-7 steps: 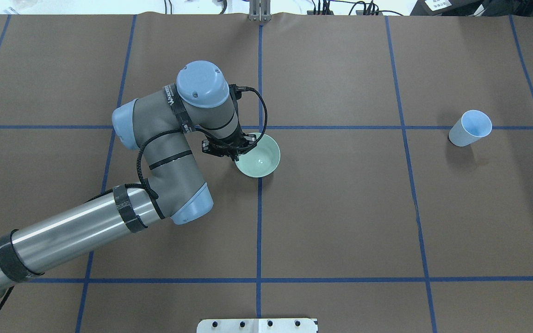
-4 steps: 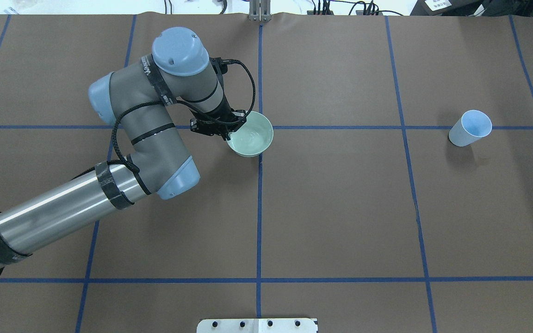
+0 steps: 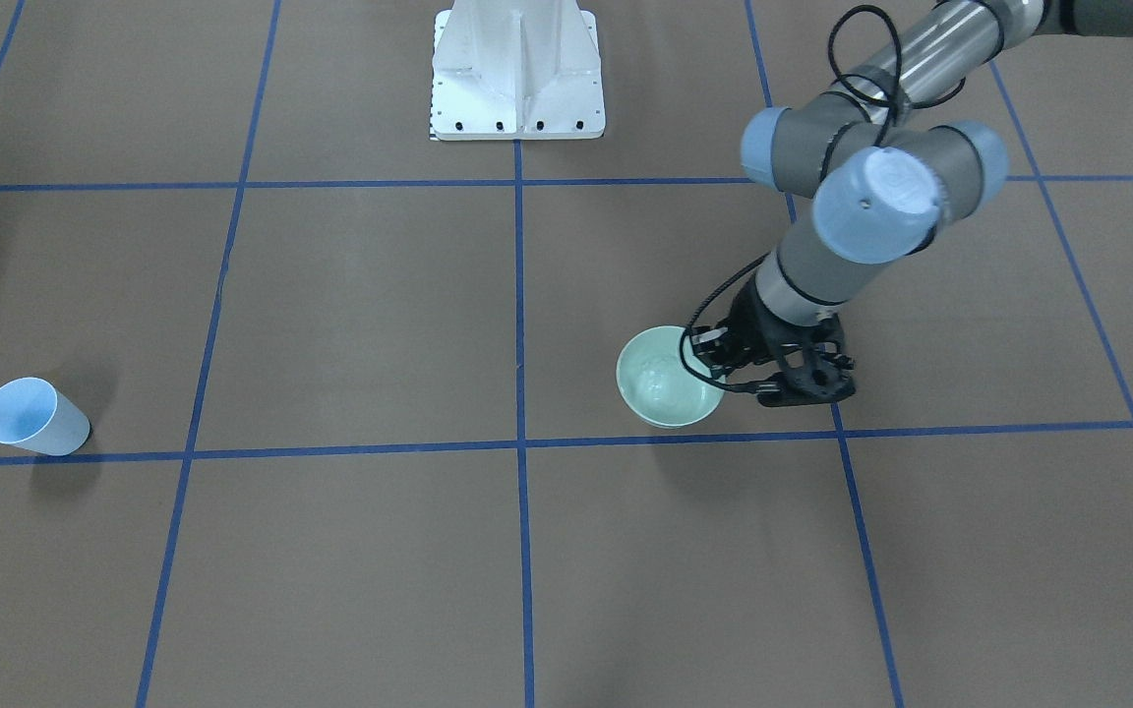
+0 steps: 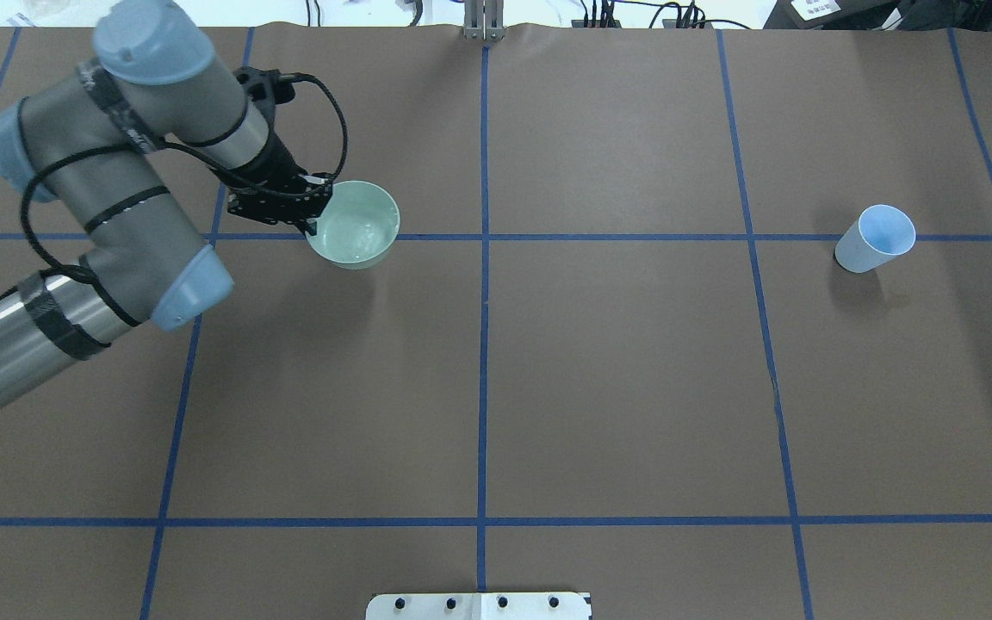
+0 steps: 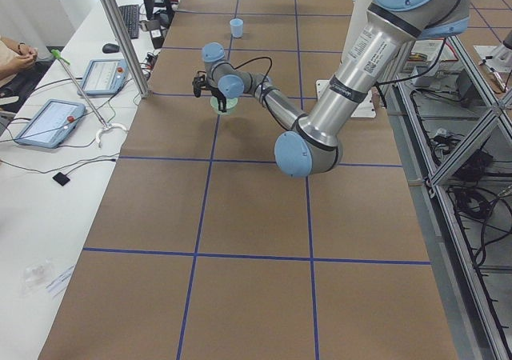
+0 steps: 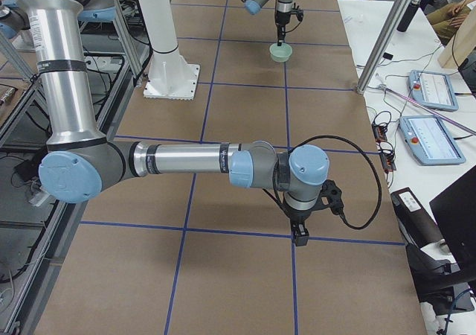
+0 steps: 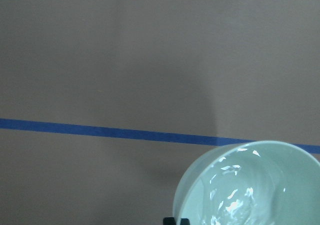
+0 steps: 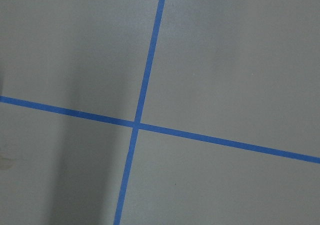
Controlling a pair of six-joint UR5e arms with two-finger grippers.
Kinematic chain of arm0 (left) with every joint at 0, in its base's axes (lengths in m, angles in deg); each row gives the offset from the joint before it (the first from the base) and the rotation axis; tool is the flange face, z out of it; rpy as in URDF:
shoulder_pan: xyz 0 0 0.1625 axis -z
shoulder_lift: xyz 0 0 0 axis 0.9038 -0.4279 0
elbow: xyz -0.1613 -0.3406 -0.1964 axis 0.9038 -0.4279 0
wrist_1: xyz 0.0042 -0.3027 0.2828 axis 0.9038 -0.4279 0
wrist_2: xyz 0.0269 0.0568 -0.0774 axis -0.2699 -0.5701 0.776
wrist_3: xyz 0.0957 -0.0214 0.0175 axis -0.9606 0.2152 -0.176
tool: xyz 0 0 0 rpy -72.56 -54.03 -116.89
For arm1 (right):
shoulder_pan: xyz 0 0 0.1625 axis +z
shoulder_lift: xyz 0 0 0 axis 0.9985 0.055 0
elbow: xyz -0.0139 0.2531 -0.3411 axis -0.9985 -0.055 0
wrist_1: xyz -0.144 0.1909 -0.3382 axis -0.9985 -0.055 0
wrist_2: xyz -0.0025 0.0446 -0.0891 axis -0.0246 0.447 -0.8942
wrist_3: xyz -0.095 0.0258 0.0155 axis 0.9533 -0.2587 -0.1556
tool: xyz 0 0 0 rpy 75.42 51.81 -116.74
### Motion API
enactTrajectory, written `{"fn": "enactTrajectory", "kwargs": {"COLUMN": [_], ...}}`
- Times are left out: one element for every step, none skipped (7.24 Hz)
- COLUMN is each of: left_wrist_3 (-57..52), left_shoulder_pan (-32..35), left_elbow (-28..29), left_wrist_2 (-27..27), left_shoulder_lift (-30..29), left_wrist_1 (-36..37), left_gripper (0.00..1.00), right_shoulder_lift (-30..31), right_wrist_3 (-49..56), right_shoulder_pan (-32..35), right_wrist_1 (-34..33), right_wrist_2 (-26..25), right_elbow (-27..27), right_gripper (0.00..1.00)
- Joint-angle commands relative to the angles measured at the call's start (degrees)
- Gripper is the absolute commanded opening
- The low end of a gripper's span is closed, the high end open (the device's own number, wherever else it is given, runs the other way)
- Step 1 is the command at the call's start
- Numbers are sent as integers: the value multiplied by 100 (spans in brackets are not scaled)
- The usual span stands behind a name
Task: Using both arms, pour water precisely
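My left gripper [image 4: 317, 222] is shut on the rim of a pale green bowl [image 4: 354, 226] with light glinting on its glossy inside. The bowl hangs above the brown table in its left half, casting a shadow below it. In the front view the bowl [image 3: 670, 391] sits left of the left gripper [image 3: 711, 367]. A light blue paper cup [image 4: 875, 238] stands alone at the far right, also seen in the front view as the cup [image 3: 33, 417]. My right gripper [image 6: 300, 234] points down near the table's right end; I cannot tell whether it is open or shut.
Blue tape lines [image 4: 483, 379] divide the brown table into squares. The white pedestal [image 3: 517, 74] stands at the robot's edge. A metal post [image 5: 120, 32] and a side bench with tablets [image 5: 48, 122] lie beyond the far edge, where a person's hand [image 5: 16, 52] rests.
The left arm has carried the bowl leftward and a little farther from the robot, away from the centre line. The cup has not moved.
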Motion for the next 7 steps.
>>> {"fn": "enactTrajectory", "kwargs": {"left_wrist_3": [-1356, -1875, -2089, -2135, -2127, -2127, -2136], "left_shoulder_pan": [779, 1017, 1202, 1291, 1301, 1301, 1292], "left_elbow": [-372, -408, -400, -400, -400, -391, -295], "left_wrist_2": [351, 439, 727, 895, 905, 897, 897], "left_shoulder_lift": [1031, 1375, 1726, 2226, 2640, 2896, 3151], "left_wrist_1": [-17, -44, -357, -865, -1314, -1501, -1877], "left_gripper": [0, 0, 0, 0, 0, 0, 0], "right_shoulder_lift": [0, 9, 9, 18, 9, 9, 9], "right_wrist_3": [-155, -156, -164, -164, -164, -156, -156], "right_shoulder_pan": [0, 0, 0, 0, 0, 0, 0], "right_wrist_1": [5, -3, -3, 5, 5, 5, -3], "right_wrist_2": [14, 15, 15, 15, 6, -3, 6], "right_elbow": [61, 96, 105, 114, 123, 123, 123], "right_gripper": [100, 100, 100, 100, 100, 100, 100]}}
